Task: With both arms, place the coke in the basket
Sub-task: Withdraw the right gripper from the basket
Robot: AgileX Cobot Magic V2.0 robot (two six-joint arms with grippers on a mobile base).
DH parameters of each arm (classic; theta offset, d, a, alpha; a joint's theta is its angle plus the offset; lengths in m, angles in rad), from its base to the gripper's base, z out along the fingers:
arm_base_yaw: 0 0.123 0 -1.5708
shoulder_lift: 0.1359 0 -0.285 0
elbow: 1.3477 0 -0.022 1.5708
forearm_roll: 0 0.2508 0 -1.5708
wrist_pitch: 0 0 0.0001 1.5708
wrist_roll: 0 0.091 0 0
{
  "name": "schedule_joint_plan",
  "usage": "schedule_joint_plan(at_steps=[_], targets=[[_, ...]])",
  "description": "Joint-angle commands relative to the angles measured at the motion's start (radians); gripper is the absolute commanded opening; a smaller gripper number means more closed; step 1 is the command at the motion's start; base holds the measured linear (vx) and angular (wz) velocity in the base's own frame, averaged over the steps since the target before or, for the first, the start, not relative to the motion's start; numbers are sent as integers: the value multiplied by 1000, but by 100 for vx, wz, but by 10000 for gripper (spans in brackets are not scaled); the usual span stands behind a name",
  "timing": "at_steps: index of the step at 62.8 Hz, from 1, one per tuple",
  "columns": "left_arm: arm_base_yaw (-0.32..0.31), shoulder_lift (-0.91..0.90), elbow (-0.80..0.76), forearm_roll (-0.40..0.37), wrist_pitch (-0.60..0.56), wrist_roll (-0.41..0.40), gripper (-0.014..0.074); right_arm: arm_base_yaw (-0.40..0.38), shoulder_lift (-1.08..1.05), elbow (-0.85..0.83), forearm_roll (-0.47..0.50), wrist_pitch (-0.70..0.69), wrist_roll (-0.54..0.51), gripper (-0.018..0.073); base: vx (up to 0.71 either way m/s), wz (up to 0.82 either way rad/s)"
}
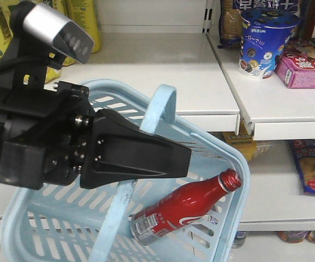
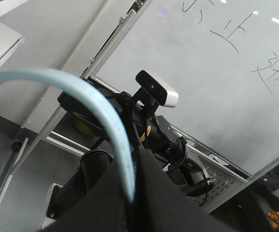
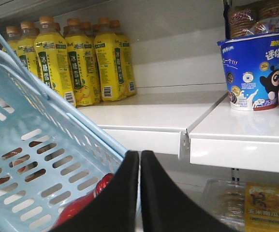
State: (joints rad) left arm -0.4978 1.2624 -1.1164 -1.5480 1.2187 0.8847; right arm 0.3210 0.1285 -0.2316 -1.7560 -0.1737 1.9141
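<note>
Shop shelves behind, coke (image 1: pixel 184 210) already lying in the tilted basket (image 1: pixel 231 164).

Front view: white shelves hold a blue cup (image 1: pixel 266 41) and pink box (image 1: pixel 304 70) far right; the left hand (image 1: pixel 182 158) is clamped on the basket's pale blue handle (image 1: pixel 162 106), and the red bottle lies on its side in the near right corner, cap up toward the rim. Being a rigid, smooth metal bottle with some weight if full, it would likely slip or roll; mid-body is the place to grip. Left wrist view adds only the handle arc pinched between dark fingers (image 2: pixel 163 193), with a whiteboard (image 2: pixel 216 72) behind. Right wrist view shows yellow bottles (image 3: pixel 81 63), and the right hand (image 3: pixel 139 159) closed and empty beside the basket wall, red visible through the slots.
</note>
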Motion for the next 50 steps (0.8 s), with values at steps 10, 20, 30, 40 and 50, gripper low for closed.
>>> schedule_joint_plan(at_steps=[10, 20, 30, 40, 50], targets=[[2, -35, -36, -124, 27, 41, -6, -1, 11, -25, -25, 22, -2, -5, 0, 0], [2, -35, -36, -124, 27, 41, -6, -1, 11, -25, -25, 22, -2, -5, 0, 0], [2, -35, -36, -124, 26, 41, -6, -1, 11, -25, -25, 22, -2, -5, 0, 0], [2, -35, -36, -140, -13, 37, -6, -1, 11, -25, -25, 22, -2, -5, 0, 0], [2, -41, -36, -73, -23, -55, -6, -1, 11, -25, -25, 22, -2, -5, 0, 0]])
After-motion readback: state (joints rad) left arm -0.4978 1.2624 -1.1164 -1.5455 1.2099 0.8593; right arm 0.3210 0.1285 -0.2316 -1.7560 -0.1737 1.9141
